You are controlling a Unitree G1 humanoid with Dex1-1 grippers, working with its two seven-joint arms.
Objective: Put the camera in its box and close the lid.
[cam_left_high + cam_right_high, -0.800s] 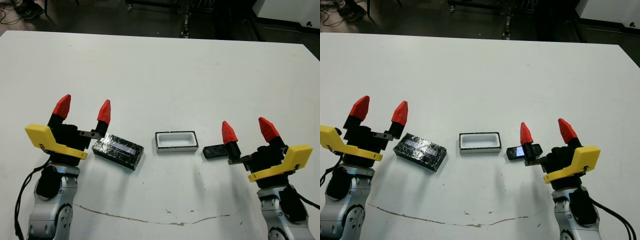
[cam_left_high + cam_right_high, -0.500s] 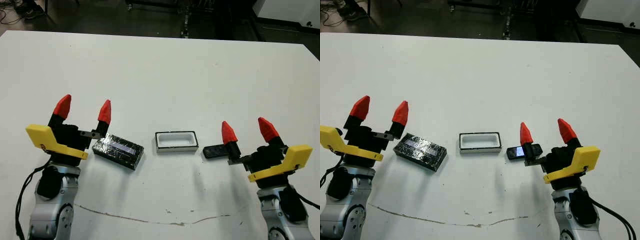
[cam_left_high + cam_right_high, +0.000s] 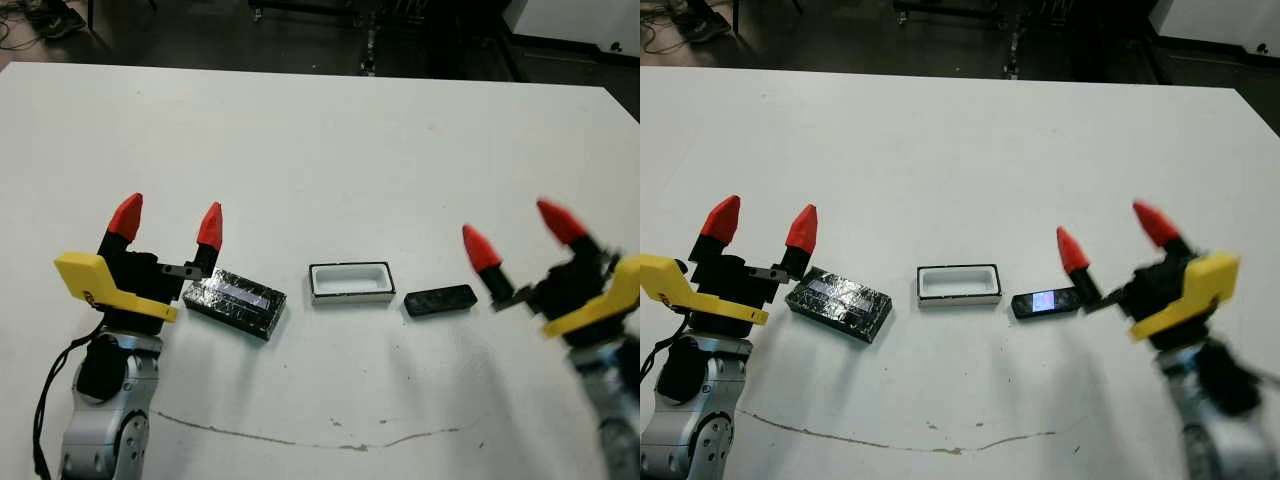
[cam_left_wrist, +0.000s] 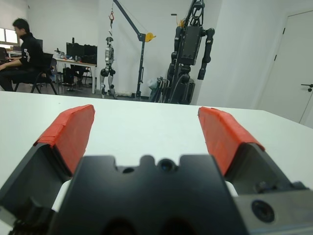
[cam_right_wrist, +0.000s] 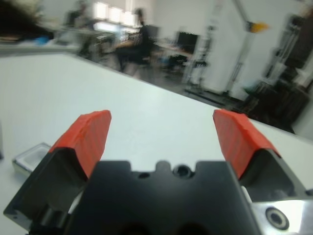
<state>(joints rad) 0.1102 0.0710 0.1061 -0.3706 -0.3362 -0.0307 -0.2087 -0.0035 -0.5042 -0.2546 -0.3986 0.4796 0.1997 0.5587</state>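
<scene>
The box (image 3: pixel 350 282) sits open on the white table, its white inside showing. Just right of it lies the camera (image 3: pixel 440 299), a flat black bar. The lid (image 3: pixel 234 302), glossy black with a pale stripe, rests left of the box, turned at an angle. My left gripper (image 3: pixel 167 220) stands open beside the lid's left end with nothing between its fingers. My right gripper (image 3: pixel 520 235) is open and raised to the right of the camera, not touching it. One corner of the box (image 5: pixel 30 157) shows in the right wrist view.
A thin dark scratch line (image 3: pixel 300 438) runs across the table (image 3: pixel 320 150) near its front edge. Beyond the table, the wrist views show a person (image 4: pixel 24 54) seated at a desk, robot stands (image 4: pixel 188 54) and a crane.
My right gripper has swung up and to the right, away from the camera, which now lies fully in view. The left gripper, lid and box have not moved.
</scene>
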